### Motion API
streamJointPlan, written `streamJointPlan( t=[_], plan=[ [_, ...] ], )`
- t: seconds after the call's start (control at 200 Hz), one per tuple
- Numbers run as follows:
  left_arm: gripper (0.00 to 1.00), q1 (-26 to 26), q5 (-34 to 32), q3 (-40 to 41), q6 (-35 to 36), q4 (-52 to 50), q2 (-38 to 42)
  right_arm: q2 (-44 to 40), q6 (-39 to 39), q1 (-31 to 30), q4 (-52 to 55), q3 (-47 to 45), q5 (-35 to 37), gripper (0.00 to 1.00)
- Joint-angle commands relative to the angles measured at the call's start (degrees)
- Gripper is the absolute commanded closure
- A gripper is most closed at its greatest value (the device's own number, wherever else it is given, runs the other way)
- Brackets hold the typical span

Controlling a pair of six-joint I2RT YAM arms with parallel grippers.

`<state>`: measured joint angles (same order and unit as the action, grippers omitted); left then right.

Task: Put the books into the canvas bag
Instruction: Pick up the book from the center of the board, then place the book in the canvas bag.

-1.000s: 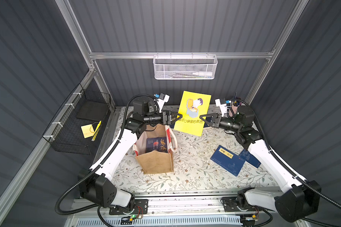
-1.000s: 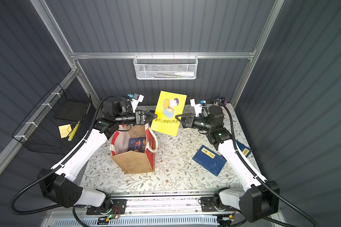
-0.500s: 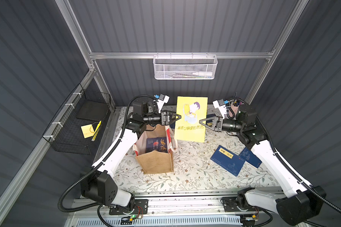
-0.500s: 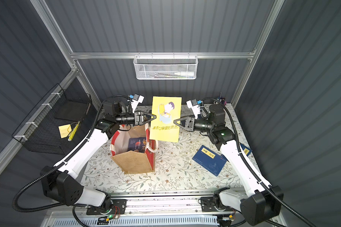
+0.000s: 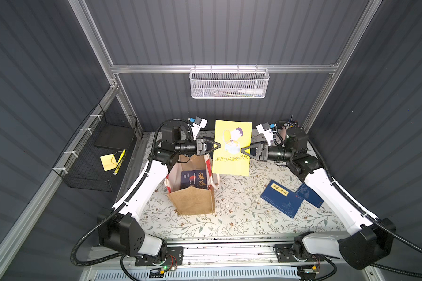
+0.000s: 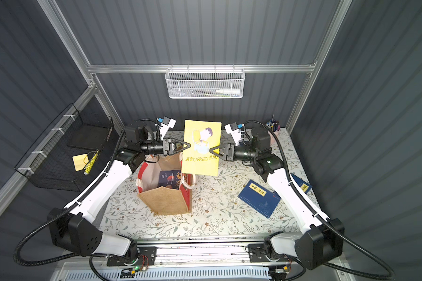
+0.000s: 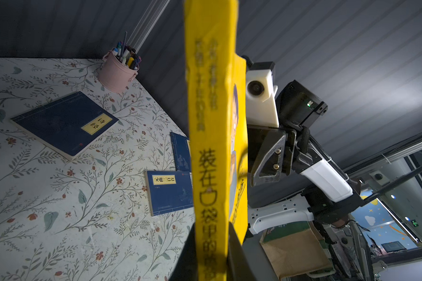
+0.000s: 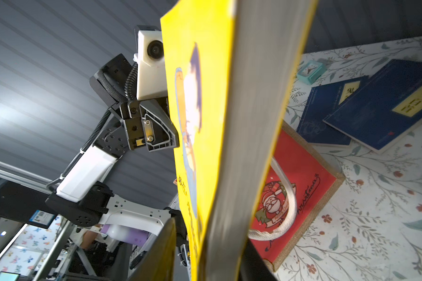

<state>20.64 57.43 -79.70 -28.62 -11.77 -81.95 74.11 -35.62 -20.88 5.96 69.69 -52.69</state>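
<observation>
**Yellow book in mid-air between both arms, beside the bag**

We see the yellow book (image 5: 232,146) held upright in the air, cover toward the top cameras. It hangs above the bench (image 5: 229,219), just beside the open mouth of the canvas bag (image 5: 193,202), on the right arm's side. In both top views its lower corner overlaps the bag's rim, but it is not inside.

The left gripper (image 5: 218,145) comes in at the spine edge. In the left wrist view its fingers (image 7: 240,258) sit tight on both sides of the spine, so we read it as clamped on the book. The right gripper (image 5: 243,149) meets the opposite page edge. In the right wrist view the pages run between its jaws, which stand partway apart, and we cannot tell if they pinch or stand clear.

The bag stands upright with a dark book (image 5: 195,178) with orange characters inside. Navy books (image 5: 282,198) lie flat on the bench by the right arm, overlapping. The wrist views show more of them: a pair past the bag (image 8: 380,107) and one near the pen cup (image 7: 64,121).

Our judgement of the step is a hand-over of the yellow book to the left arm, which is nearer the bag. The task looks only partway done, with several books out.

Next, the right gripper needs to back straight off the page edge without dragging it. The left arm then shifts the book over the mouth, lines its thin edge with the opening and lowers it past the white handle (image 8: 285,194). Held by one edge, the book may pivot or sag, so go slow
</observation>
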Motion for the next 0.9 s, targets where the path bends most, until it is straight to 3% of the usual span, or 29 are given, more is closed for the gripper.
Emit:
streamJointPlan(
  t=[0.0,0.25,0.425,0.63,0.8,0.895],
  plan=[
    [1.0,0.3,-10.3,-7.5,8.8,-13.7,4.1,1.2,-1.0,-1.6,2.4,3.5,6.8,0.53],
    [1.0,0.3,-42.2,-17.5,15.4,-30.5,10.0,9.0,-0.7,-9.2,10.2,9.8,16.2,0.34],
    [1.0,0.3,-54.9,-19.7,18.7,-35.0,14.7,14.8,0.9,-15.1,15.8,15.1,21.6,0.31],
    [1.0,0.2,-56.4,-23.2,20.5,-41.4,14.5,22.8,4.0,-19.6,23.8,22.5,24.4,0.29],
    [1.0,0.3,-50.4,-26.2,21.0,-48.0,10.3,27.1,7.1,-22.0,29.6,27.2,26.5,0.3],
    [1.0,0.2,-47.2,-27.1,21.2,-50.4,8.1,28.1,7.4,-22.4,30.7,27.1,27.4,0.37]
  ],
)
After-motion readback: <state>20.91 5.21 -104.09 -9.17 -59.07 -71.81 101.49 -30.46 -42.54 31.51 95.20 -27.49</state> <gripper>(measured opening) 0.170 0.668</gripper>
